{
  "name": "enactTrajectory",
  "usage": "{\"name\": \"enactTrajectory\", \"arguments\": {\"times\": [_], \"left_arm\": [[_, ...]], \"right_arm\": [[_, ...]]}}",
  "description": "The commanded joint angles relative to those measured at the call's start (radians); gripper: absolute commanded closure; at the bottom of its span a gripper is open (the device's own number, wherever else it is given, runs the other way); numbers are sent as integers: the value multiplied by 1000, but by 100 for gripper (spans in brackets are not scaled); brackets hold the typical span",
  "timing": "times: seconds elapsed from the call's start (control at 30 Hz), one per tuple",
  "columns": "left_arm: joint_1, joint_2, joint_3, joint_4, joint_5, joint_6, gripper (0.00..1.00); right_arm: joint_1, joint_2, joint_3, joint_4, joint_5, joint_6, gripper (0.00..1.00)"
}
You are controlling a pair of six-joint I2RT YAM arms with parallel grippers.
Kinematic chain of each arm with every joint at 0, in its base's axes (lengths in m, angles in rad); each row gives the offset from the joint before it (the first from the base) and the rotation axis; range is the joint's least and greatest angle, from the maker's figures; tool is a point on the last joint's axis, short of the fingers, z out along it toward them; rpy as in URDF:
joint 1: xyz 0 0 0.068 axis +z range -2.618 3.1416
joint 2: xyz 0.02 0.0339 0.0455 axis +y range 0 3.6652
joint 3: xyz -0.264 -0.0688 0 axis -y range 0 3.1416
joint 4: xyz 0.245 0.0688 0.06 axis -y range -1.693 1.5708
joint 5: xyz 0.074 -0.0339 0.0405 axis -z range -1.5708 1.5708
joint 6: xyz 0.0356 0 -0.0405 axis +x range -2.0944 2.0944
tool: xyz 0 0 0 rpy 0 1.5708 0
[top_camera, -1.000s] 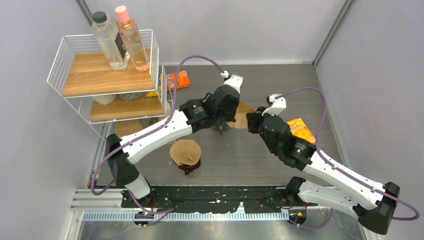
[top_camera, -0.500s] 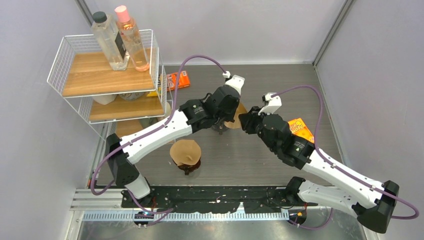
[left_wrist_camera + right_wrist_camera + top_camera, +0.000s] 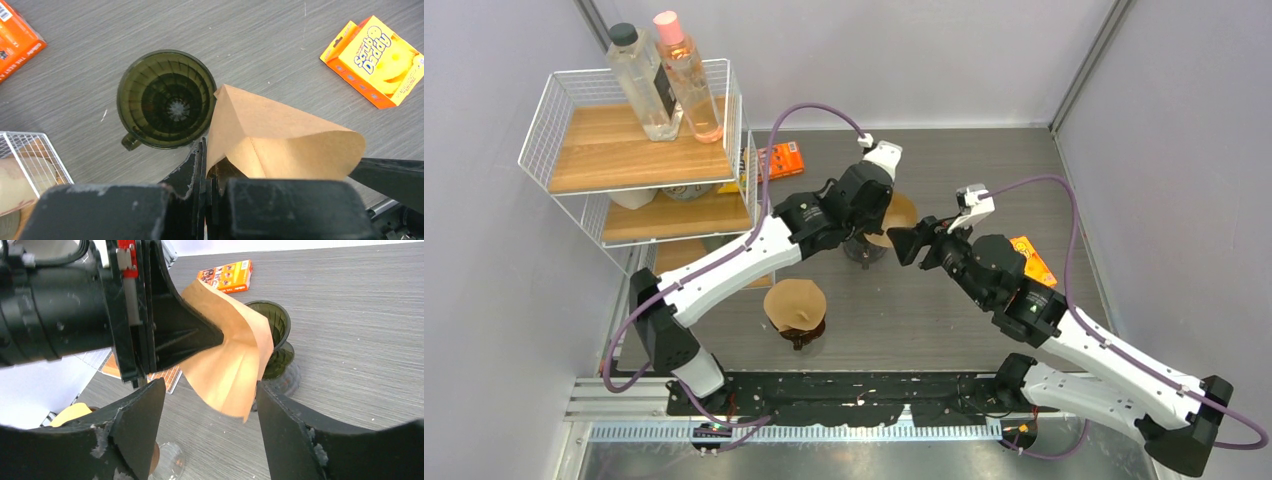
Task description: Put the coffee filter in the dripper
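Pinching the coffee filter (image 3: 280, 140), the left end effector (image 3: 206, 150) holds it raised beside the dripper (image 3: 167, 100). The right end effector (image 3: 210, 390), spread wide, flanks it, probably to open the cone.

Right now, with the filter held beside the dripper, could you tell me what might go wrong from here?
1. The filter hangs beside the dripper, its corner near the rim and not over the bowl. Lowering it from here may crumple it on the rim.
2. The open right hand flanks the filter, near the left hand. Closing could crush the paper or knock the hands together.
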Motion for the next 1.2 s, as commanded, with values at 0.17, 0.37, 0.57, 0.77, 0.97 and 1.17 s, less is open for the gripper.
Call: {"name": "enactTrajectory", "arguments": {"times": [0.17,0.37,0.57,0.77,0.97,1.17], "left_arm": [[103,-54,-3,4,82,9,100],[171,-27,20,-55,156,10,100],[197,21,40,-91,248,7,100],[211,83,81,-125,322,-1,96],[234,135,125,-176,329,-23,92],[258,165,142,-185,346,-48,86]], "right_arm": [[-1,-137,-66,33,108,-48,9],[-1,-208,-97,-37,273,-42,3],[-2,-215,-91,-87,352,-49,4],[-2,-208,-87,-99,400,-51,4],[-2,-193,-87,-98,408,-54,5],[-2,-186,-87,-94,397,-57,5]]}}
